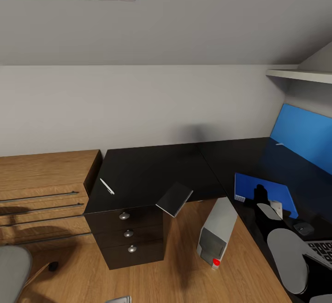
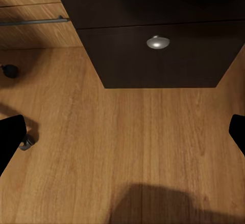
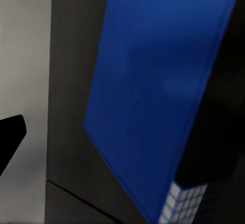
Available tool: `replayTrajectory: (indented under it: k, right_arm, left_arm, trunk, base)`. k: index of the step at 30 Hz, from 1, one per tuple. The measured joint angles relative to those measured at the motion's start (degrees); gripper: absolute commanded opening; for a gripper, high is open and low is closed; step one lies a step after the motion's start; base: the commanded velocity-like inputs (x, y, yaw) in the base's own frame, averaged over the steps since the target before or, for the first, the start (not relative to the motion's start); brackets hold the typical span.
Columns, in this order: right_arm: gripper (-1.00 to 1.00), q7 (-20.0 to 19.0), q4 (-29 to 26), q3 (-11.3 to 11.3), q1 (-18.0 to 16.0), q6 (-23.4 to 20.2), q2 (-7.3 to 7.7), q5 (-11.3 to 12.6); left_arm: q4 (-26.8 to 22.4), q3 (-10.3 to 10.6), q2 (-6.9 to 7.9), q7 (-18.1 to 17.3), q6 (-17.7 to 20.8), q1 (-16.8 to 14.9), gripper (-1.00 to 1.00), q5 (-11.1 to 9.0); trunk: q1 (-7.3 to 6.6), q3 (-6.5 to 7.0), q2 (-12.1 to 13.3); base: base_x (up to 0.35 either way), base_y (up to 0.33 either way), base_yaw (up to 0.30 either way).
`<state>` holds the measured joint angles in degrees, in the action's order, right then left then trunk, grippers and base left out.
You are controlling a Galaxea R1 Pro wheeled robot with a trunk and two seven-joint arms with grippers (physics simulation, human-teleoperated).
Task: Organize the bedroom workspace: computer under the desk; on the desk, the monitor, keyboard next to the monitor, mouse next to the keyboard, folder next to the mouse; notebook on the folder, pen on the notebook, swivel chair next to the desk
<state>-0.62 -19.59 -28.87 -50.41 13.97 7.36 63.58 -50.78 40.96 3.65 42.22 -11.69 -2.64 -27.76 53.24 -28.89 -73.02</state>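
Black desk point(image 1: 147, 169); notebook point(image 1: 174, 198) overhanging front edge; left jaws wide, right's unclear.

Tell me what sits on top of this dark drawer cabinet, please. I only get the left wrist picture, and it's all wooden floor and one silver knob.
Observer: On the black desk above those drawers lies a thin white pen, near the left end.
Operator: Anything else up there?
Observer: A small dark grey notebook sticks out over the desk's front edge, tilted.
Operator: Is there a blue folder anywhere?
Observer: Yes, the folder lies flat on the desk's right-hand wing, well apart from the pen and the notebook.
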Motion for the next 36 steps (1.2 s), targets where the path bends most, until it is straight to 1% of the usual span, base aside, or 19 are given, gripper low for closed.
replayTrajectory:
  k: [7, 18, 30, 36]
  right_arm:
    - [1.0, 0.0, 0.0, 0.7, 0.0, 0.1, -0.12, 0.0]
    - [1.0, -0.1, 0.0, 0.8, 0.0, 0.1, -0.14, 0.1]
    - [1.0, -0.2, 0.2, 1.0, 0.0, 0.1, -0.19, 0.1]
    - [1.0, -0.3, 0.3, 1.6, 0.0, 0.0, -0.69, 0.1]
  left_arm:
    - [0.0, 0.0, 0.0, 0.0, 0.0, 0.0, 1.0, 0.0]
    - [0.0, 0.0, 0.03, 0.0, 0.0, 0.0, 1.0, 0.0]
    - [0.1, -0.1, 0.02, 0.0, 0.0, 0.0, 1.0, 0.0]
    - [0.1, -0.1, 0.03, 0.0, 0.0, 0.0, 1.0, 0.0]
  trunk:
    - [0.0, 0.0, 0.0]
    - [0.0, 0.0, 0.0]
    - [0.0, 0.0, 0.0]
    - [0.0, 0.0, 0.0]
  base:
    - [0.0, 0.0, 0.0]
    - [-0.003, 0.0, 0.0]
    - [-0.061, 0.0, 0.0]
    - [-0.006, 0.0, 0.0]
